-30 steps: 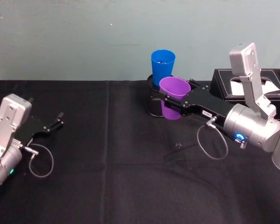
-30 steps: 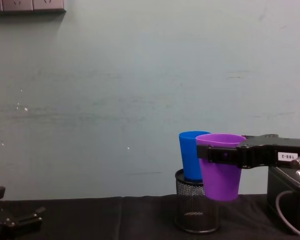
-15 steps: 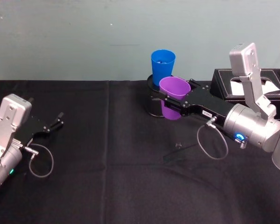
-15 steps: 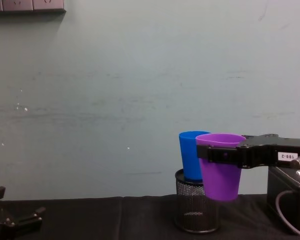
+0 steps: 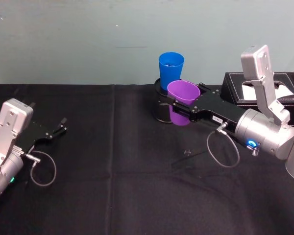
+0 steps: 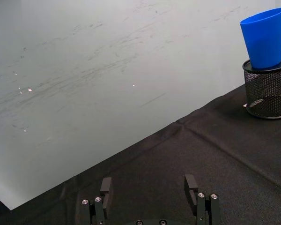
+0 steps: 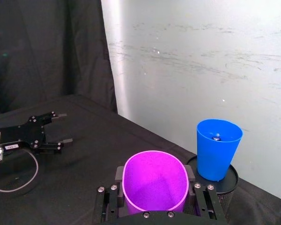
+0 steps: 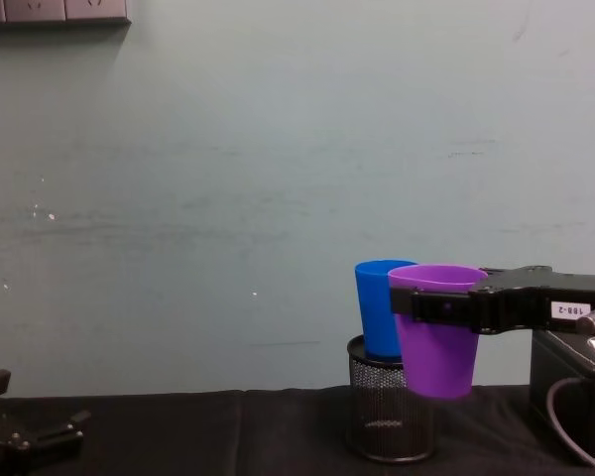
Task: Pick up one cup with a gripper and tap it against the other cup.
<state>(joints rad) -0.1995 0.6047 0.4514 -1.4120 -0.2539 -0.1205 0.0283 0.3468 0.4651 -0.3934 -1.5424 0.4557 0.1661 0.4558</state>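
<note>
While held clear of table, purple cup (image 8: 436, 357) hangs upright just beside blue cup (image 5: 171, 68), rims near level: judged staged for sideways tap. Right gripper (image 8: 409, 305) fingers clamped round its upper wall. Blue cup sits raised on mesh holder (image 8: 389, 416). Left gripper (image 5: 62, 125) parked far left, fingers apart, empty.

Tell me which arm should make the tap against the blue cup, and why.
Right. The right gripper holds the purple cup, jaws shut on it, lifted right next to the blue cup standing on the mesh holder. The left gripper lies open, empty, far off on the table's left side.
</note>
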